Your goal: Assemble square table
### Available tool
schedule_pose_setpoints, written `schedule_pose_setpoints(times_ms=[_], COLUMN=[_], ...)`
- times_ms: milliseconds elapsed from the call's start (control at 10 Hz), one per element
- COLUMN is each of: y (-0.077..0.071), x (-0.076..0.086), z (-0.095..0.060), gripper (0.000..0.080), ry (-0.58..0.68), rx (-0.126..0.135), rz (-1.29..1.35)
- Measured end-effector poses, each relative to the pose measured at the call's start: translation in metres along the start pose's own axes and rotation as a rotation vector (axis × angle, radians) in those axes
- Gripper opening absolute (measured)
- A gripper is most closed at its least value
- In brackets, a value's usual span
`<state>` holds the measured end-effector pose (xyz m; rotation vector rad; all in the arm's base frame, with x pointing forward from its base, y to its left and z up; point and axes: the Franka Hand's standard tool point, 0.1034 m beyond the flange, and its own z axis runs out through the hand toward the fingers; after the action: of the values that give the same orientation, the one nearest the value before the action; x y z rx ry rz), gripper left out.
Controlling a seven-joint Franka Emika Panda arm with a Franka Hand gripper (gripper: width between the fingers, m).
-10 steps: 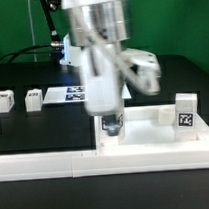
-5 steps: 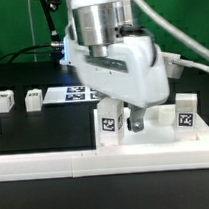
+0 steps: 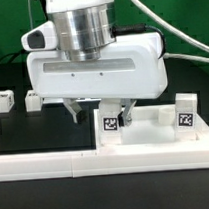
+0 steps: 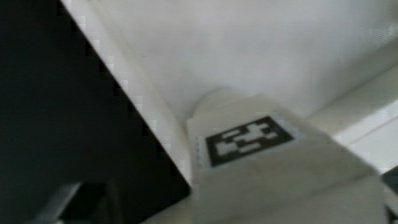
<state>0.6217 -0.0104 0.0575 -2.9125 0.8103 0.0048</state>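
The square table top [image 3: 154,131] lies white and tray-like on the black table at the exterior view's right. A tagged leg block [image 3: 112,121] stands upright in its near left corner. A second leg [image 3: 185,112] stands at its right side. My gripper [image 3: 100,113] hangs low over the left corner, broad side to the camera. It is open, one finger [image 3: 73,111] well left of the block and the other close on its right. The wrist view shows the tagged leg [image 4: 249,140] close up on the top [image 4: 231,50].
Two loose white leg blocks [image 3: 4,99] [image 3: 32,99] sit on the black table at the exterior view's left. The long white border rail [image 3: 56,165] runs along the front edge. Cables hang behind the arm.
The gripper has turned about its upright axis, so its broad side now faces the camera, and shifted slightly left. Its fingers now straddle the leg. The leg has stayed in its corner.
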Motion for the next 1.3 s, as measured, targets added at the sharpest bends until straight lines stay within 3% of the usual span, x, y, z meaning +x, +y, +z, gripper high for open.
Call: schedule_pose_setpoints(times_ms=[100,200,300,700,800,1300], y=[0.0006,0.0007,0.0010,0.0016,-0.0039,-0.0060], x=[0.0002,0.0002,0.0004,0.0003,0.0040,0.0032], z=[0.0000,0.0001,0.0000,0.0005,0.0013,0.0005], gripper=[0.0423,0.0423,0.0282,0.0282,0.0282,0.0284], ry=[0.000,0.000,0.000,0.000,0.000,-0.043], rx=[0.000,0.000,-0.001,-0.002,-0.002,-0.064], rz=[0.001,0.031,0.032,0.282,0.446,1.175])
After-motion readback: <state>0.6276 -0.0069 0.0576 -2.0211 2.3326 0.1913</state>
